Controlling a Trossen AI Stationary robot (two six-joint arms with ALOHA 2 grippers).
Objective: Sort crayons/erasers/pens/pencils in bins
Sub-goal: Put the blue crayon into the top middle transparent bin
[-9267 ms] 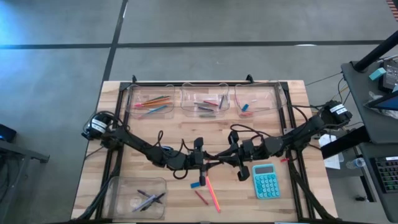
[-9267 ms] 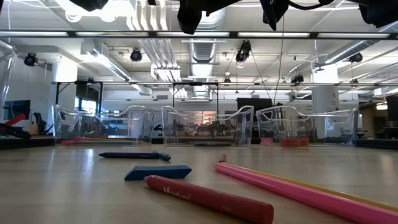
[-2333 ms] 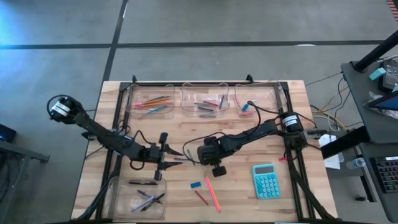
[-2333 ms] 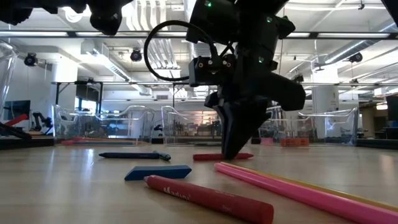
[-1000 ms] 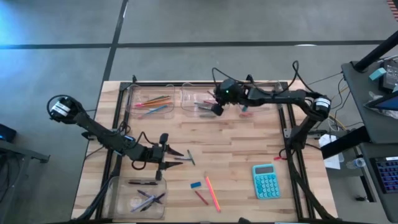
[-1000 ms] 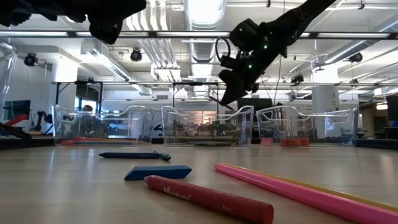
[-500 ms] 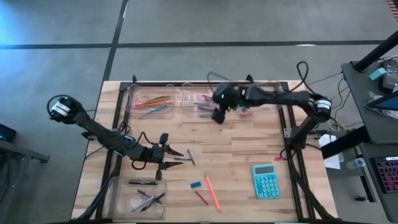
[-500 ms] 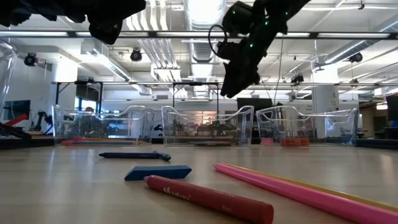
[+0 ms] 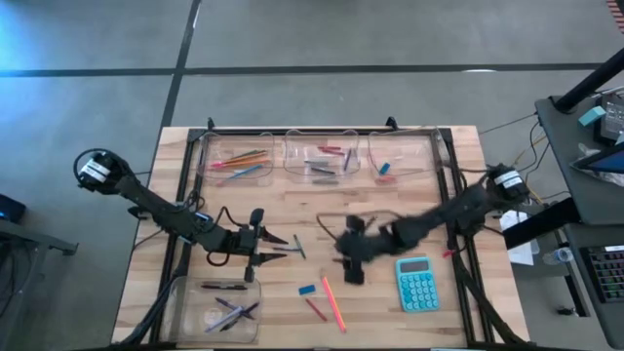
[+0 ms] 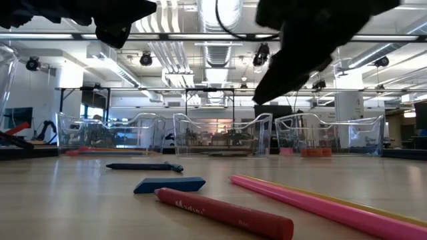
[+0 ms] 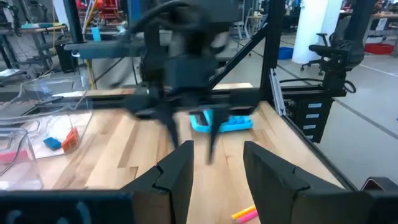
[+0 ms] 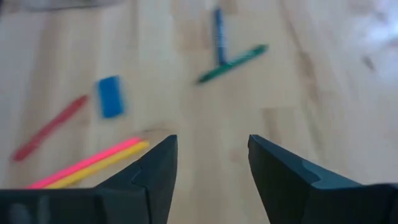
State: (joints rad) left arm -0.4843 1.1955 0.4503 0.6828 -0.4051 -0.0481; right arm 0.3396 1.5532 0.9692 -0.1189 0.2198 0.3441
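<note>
**Right arm back over the loose pieces**

The right tool (image 9: pixel 351 255), over the middle back bin (image 9: pixel 322 156) a second ago, has swung down to mid-counter with empty fingers partly open: one drop looks done, another pick is coming. The blue eraser (image 9: pixel 307 290), red crayon (image 9: pixel 315 309) and pink pencil (image 9: pixel 333 303) lie at its seven o'clock, near. The left tool (image 9: pixel 255 246), half open and empty, waits at nine o'clock beside the green pencil (image 9: pixel 282 257).

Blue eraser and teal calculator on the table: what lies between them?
In the high view, the pink and orange pencils lie side by side between the blue eraser and the teal calculator; otherwise bare wood.
</note>
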